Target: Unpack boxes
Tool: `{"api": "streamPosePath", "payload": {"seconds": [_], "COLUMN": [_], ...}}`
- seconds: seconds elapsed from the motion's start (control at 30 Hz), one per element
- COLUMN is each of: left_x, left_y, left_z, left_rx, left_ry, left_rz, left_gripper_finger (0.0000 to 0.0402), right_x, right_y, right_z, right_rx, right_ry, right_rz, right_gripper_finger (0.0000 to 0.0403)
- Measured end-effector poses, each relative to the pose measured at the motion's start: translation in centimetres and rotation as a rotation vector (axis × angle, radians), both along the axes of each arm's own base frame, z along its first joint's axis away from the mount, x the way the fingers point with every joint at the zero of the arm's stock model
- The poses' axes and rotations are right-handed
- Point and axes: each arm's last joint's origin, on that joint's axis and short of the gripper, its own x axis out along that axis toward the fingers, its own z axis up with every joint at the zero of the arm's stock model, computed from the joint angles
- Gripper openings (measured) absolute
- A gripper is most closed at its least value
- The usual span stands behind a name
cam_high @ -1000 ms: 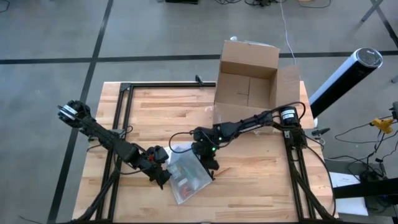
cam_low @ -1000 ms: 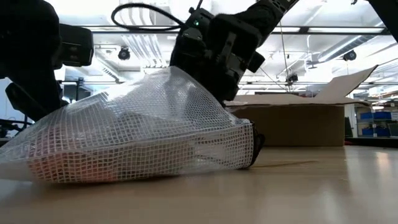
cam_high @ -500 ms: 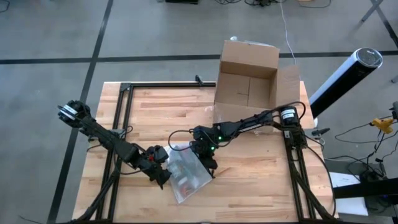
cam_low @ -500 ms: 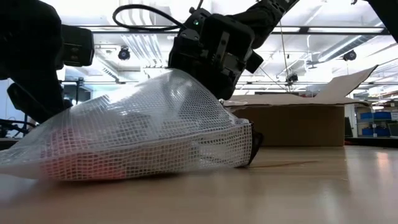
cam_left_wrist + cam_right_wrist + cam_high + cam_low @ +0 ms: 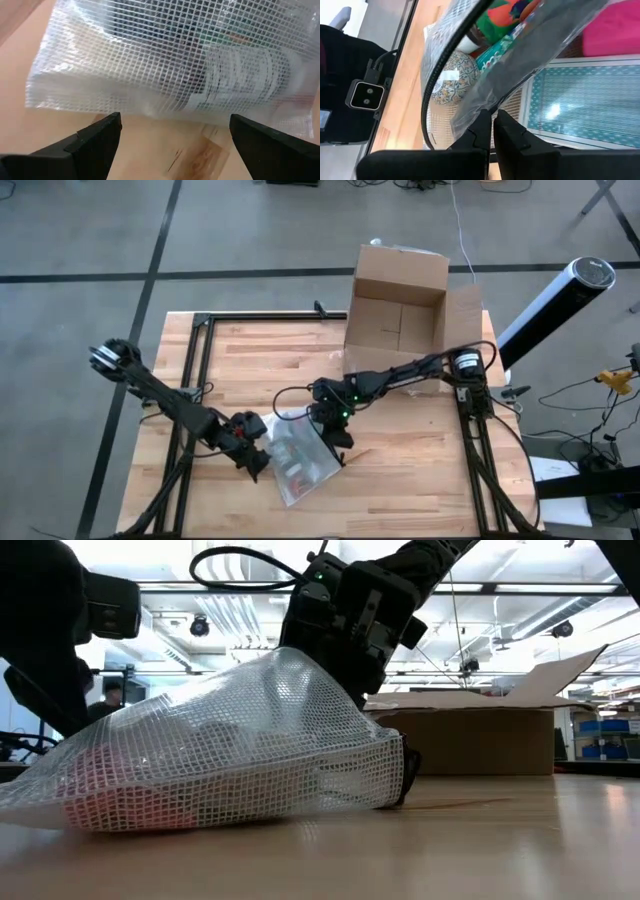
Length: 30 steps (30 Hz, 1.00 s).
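The brown cardboard box (image 5: 395, 308) stands open on its base at the table's far right; in the low view the box (image 5: 470, 735) shows behind. A translucent mesh zip pouch (image 5: 300, 462) with colourful contents lies near the table's middle. My right gripper (image 5: 337, 440) is shut on the pouch's far right side. My left gripper (image 5: 257, 461) is open at the pouch's left edge; in its wrist view the left gripper (image 5: 175, 120) has its fingers spread before the pouch (image 5: 175, 60), apart from it. My right gripper (image 5: 493, 117) pinches the pouch's clear film (image 5: 487, 102) between its two fingers, beside the black zipper edge (image 5: 427, 95). It comes slanting from above and from the table's right. The held side (image 5: 300, 665) is raised like a tent. The opposite side (image 5: 60, 805) lies on the table.
Black frame rails (image 5: 200, 365) run along the table's left and far sides, and another rail (image 5: 470, 440) runs on the right. A grey-white cylinder (image 5: 555, 302) stands off the right edge. Bare wood (image 5: 420, 470) lies right of the pouch.
My left gripper has drawn back slightly toward the table's left edge, staying open. My right gripper has kept its hold, and the pouch's raised side has stayed tented with small wobbles.
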Motion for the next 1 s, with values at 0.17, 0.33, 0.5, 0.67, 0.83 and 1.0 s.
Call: {"api": "streamPosePath", "payload": {"seconds": [0.17,0.33,0.5,0.67,0.83,1.0], "left_x": [-0.7,-1.1,-1.0,0.4,2.7,5.9], "left_y": [0.4,0.7,0.6,-0.2,-1.4,-2.9], "left_z": [0.8,1.5,2.1,3.6,4.9,5.4], "left_rx": [0.002,-0.013,-0.023,0.010,0.063,0.118], "left_ry": [0.006,-0.016,-0.037,-0.083,-0.104,-0.106], "left_rz": [-0.001,0.002,-0.005,-0.062,-0.134,-0.196], "left_gripper_finger": [0.0353,0.0353,0.0353,0.0353,0.0353,0.0353], "right_x": [-0.2,-0.8,-2.1,-3.6,-5.4,-8.2], "right_y": [-0.6,-1.6,-2.2,-1.9,-1.6,-1.0], "right_z": [-0.1,0.0,1.1,2.6,2.8,2.6], "right_rx": [-0.011,-0.031,-0.112,-0.173,-0.173,-0.148], "right_ry": [0.013,0.047,0.055,-0.003,-0.017,-0.061], "right_rz": [-0.002,0.004,0.041,0.076,0.075,0.032], "right_gripper_finger": [0.0000,0.0000,0.0000,0.0000,0.0000,0.0000]}}
